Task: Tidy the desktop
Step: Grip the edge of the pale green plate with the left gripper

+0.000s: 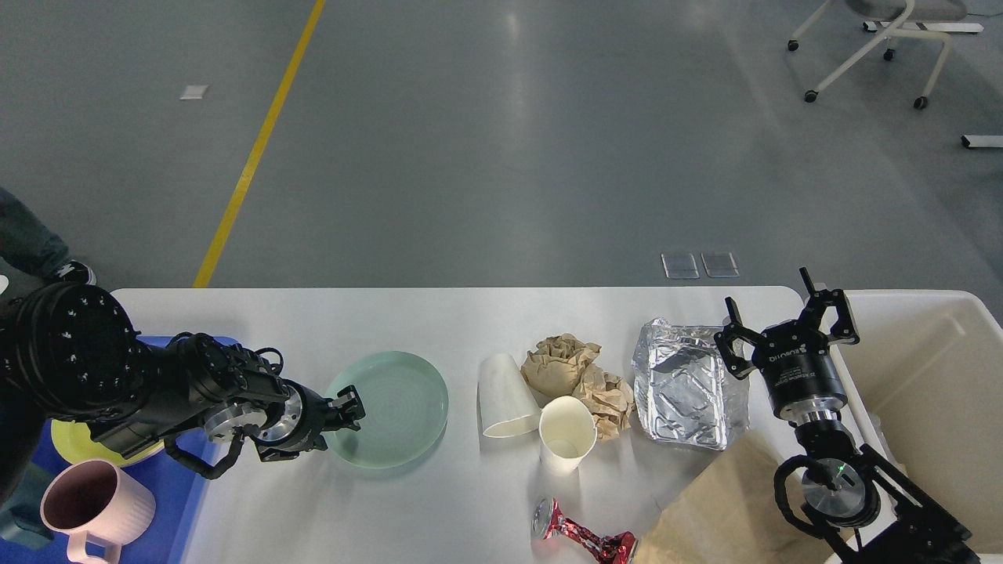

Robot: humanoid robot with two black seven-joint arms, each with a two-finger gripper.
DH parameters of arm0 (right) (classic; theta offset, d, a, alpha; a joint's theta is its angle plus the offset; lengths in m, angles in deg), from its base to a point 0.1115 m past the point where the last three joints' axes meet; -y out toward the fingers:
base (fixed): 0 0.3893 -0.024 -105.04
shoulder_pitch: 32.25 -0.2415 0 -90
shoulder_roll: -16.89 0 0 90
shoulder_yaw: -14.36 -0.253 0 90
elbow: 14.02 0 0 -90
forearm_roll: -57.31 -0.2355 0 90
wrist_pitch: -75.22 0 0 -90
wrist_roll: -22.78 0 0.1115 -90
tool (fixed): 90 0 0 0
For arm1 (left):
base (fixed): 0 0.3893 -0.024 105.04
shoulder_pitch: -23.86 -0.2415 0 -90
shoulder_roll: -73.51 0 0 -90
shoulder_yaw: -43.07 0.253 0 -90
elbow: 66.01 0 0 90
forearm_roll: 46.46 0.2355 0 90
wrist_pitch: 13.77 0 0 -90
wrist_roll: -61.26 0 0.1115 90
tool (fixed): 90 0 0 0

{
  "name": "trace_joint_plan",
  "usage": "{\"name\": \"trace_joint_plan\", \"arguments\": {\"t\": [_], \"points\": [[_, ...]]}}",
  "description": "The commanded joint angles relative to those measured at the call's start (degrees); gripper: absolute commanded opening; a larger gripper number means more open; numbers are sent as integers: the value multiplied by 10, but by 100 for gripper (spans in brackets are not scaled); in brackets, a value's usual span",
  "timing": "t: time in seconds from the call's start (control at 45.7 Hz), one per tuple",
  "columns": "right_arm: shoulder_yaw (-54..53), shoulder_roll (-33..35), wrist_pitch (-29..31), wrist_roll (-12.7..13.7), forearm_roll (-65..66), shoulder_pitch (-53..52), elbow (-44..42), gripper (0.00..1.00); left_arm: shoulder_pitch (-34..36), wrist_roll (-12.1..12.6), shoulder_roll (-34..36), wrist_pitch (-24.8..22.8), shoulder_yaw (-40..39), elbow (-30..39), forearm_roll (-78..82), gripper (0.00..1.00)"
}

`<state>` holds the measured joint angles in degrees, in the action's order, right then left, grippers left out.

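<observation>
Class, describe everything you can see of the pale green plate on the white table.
The pale green plate is round and shallow with a raised rim and faint concentric rings; it looks like glazed ceramic or plastic. It lies flat and empty on the desktop, left of the tipped paper cup. The left end effector is at its left rim; whether it grips is unclear.

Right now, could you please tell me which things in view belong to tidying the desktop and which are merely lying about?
Belonging to the job:
white rectangular desktop
pale green round plate, at the left gripper
two white paper cups
crumpled brown paper
silver foil tray
crushed red can

Lying about:
white wheeled chair
yellow floor line
</observation>
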<state>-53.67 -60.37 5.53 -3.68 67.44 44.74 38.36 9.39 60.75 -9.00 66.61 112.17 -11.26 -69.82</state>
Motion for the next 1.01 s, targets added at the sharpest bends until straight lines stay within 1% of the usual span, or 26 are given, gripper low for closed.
{"name": "trace_joint_plan", "arguments": {"t": [0.0,0.131,0.306,0.35,0.503,0.985], "points": [[0,0,0,0,0,0,0,100,-1,3,-1,-1,-1,0,0,49],[0,0,0,0,0,0,0,100,-1,15,-1,0,-2,0,0,46],[0,0,0,0,1,0,0,100,-3,16,-2,3,-1,0,0,43],[0,0,0,0,0,0,0,100,-3,16,-4,2,-1,0,0,38],[0,0,0,0,1,0,0,100,-4,17,-4,2,-1,0,0,31],[0,0,0,0,1,0,0,100,-9,19,-5,6,1,0,-4,29]]}}
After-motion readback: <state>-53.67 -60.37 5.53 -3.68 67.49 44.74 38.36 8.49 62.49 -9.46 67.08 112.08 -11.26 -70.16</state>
